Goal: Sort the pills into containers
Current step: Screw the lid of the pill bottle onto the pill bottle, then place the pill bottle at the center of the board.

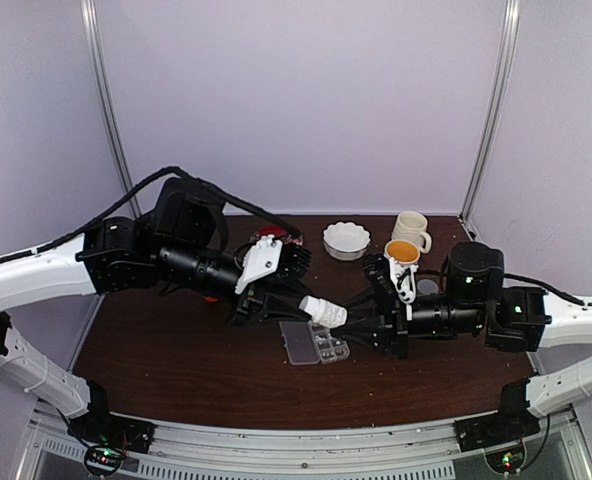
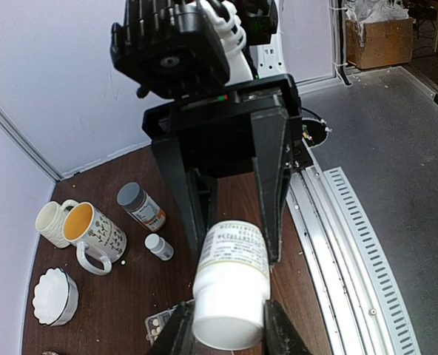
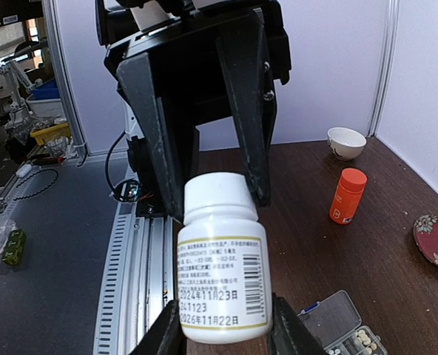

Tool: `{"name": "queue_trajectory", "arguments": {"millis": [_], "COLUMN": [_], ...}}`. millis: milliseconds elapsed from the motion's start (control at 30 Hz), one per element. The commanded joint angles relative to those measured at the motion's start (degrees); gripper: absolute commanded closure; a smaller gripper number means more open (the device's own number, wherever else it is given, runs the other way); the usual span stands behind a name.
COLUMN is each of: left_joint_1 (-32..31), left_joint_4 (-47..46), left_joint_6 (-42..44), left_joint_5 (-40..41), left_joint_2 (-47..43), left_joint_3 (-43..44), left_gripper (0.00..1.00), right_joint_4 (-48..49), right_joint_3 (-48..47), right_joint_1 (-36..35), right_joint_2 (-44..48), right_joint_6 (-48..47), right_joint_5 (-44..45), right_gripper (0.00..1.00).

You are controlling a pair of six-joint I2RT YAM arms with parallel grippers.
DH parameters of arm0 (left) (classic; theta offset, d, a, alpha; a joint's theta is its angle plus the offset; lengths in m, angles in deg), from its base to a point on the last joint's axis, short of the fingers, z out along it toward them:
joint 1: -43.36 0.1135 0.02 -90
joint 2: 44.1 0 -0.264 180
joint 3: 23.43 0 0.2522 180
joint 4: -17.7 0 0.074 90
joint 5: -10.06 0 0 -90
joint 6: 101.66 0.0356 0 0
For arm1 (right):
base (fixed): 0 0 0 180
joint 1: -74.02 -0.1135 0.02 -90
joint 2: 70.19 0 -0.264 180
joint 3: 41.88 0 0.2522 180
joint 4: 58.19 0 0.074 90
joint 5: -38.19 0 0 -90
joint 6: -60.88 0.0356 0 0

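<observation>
White bottle (image 1: 324, 311) held level mid-frame above pill box (image 1: 298, 345): cap pinched by left gripper (image 2: 228, 333), body by right gripper (image 3: 219, 329), presumably for uncapping. Some pills (image 3: 363, 339) seen in box cells.

Soft, even light comes from overhead, fairly bright. From the top camera the pale walls wash out a little, the dark table (image 1: 176, 370) swallows detail, and the clear pill box (image 1: 314, 343) is coarse and barely resolved. On my right wrist camera the white bottle (image 3: 219, 281) shows crisp label print, while the room behind goes slightly soft. Both my wrist views bow straight lines near the edges, as the slotted rail (image 2: 352, 237) shows.
</observation>
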Motion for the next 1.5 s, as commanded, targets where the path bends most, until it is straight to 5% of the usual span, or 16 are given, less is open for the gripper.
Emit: {"name": "queue_trajectory", "arguments": {"millis": [0, 267, 367, 400, 633, 800, 967, 1200, 1467], "left_joint_1": [-1.61, -1.67, -1.61, -1.59, -0.89, 2.66, 4.57, 6.67, 9.80], "left_joint_4": [-9.75, -9.26, -6.51, -5.14, -1.07, 0.90, 9.92, 23.90, 24.46], "left_joint_6": [2.92, 3.09, 1.21, 0.82, -1.43, -7.33, -13.51, -18.79, -25.01], "left_joint_5": [-0.65, -0.83, 2.35, 3.30, 7.94, 10.85, 20.66, 27.19, 24.90], "left_joint_2": [-1.25, -1.15, -0.20, 0.19, 1.40, 5.62, 17.14, 38.12, 50.57], "left_joint_3": [1.02, 0.69, 2.22, 2.93, 1.94, 3.22, 14.81, 37.64, 47.25], "left_gripper": [1.00, 1.00, 1.00, 1.00, 1.00, 1.00, 1.00, 1.00, 1.00], "right_joint_4": [3.30, 3.92, 2.18, 1.28, -0.56, -2.86, -9.10, -20.36, -28.08], "right_joint_3": [0.79, 1.76, 1.76, 1.89, 6.73, 11.94, 14.50, 11.45, 9.56], "right_joint_1": [0.62, 0.75, 0.78, 0.73, 0.84, 0.86, 0.93, 1.51, 1.97], "right_joint_2": [-1.20, -0.49, -0.20, 0.13, 7.41, 15.60, 22.21, 25.98, 28.77], "right_joint_6": [5.09, 5.20, 4.27, 3.89, 3.39, 6.69, 17.15, 22.31, 21.89], "right_joint_5": [0.61, 1.22, 2.75, 3.56, 11.42, 21.60, 36.85, 41.52, 47.08], "right_gripper": [1.00, 0.98, 0.42, 0.31, 0.03, 0.00, 0.00, 0.00, 0.00]}}
